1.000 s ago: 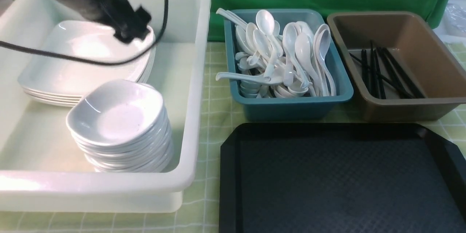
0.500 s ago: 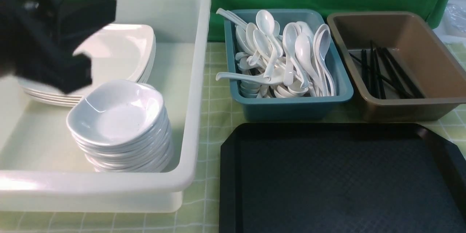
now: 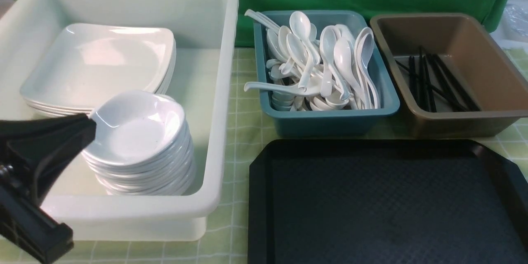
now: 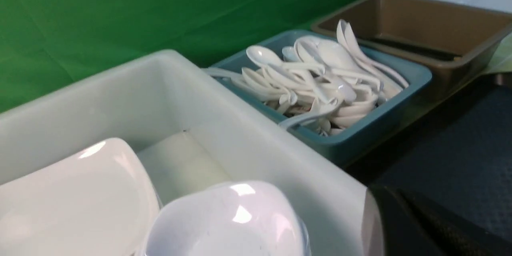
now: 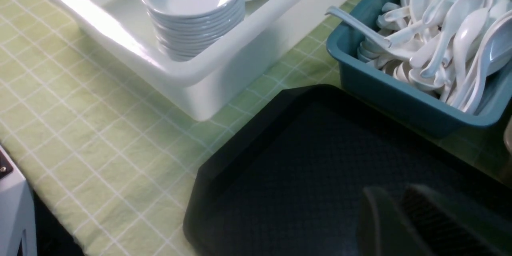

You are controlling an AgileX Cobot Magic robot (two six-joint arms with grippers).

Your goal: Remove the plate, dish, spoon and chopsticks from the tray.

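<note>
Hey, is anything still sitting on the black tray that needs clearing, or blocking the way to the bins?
Nothing visible. The tray shows bare; plates and dishes are stacked in the tub.

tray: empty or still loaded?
Empty. The front view shows only bare textured surface on the tray; the right wrist view matches. Its near edge is out of frame, so that strip cannot be checked.

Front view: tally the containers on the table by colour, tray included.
White tub: 1
Teal bin: 1
Brown bin: 1
Black tray: 1
Total: 4
</note>
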